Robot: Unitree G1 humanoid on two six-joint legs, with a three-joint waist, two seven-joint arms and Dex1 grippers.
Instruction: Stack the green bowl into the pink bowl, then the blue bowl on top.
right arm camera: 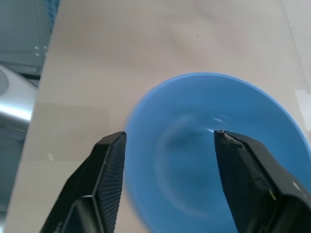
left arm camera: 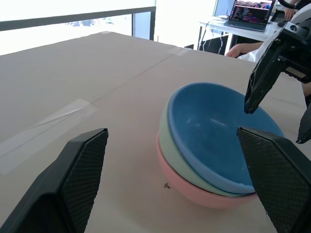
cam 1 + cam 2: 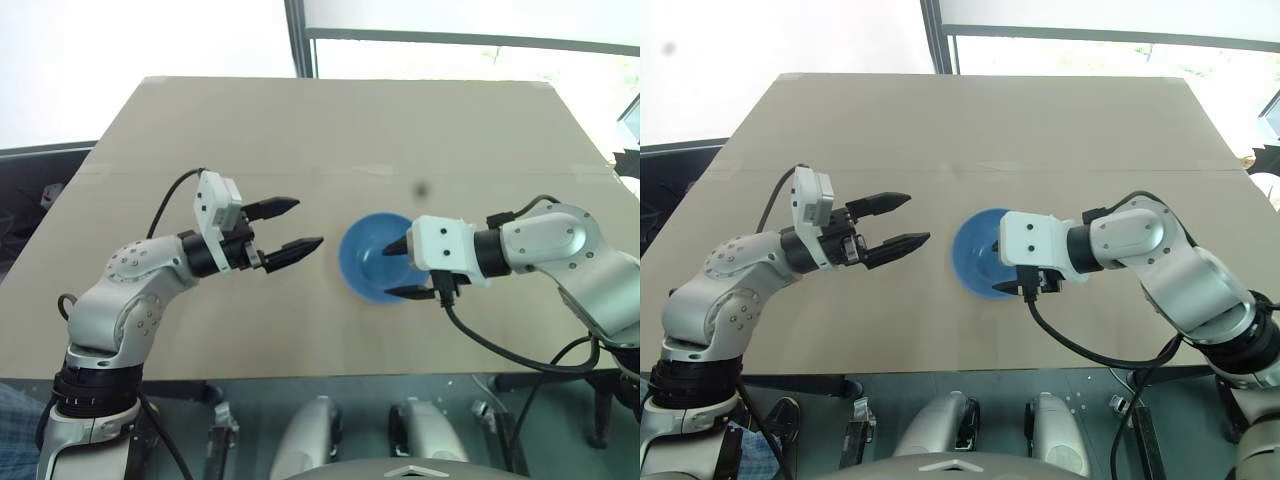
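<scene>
Count: three bowls nested at centre frame, one blue [image 2: 214, 131], one green [image 2: 167, 138], one pink [image 2: 182, 182]; two grippers, left [image 3: 291, 226] and right [image 3: 398, 270]; one table [image 3: 330, 130]; one laptop [image 2: 250, 10].

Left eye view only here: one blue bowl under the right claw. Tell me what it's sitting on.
Observer: The left wrist view shows the blue bowl nested in the green bowl, which sits in the pink bowl.
Operator: Report the right claw's fingers.
Observer: In its wrist view the right claw is open and straddles the blue rim, one finger outside, one over the inside.
</scene>
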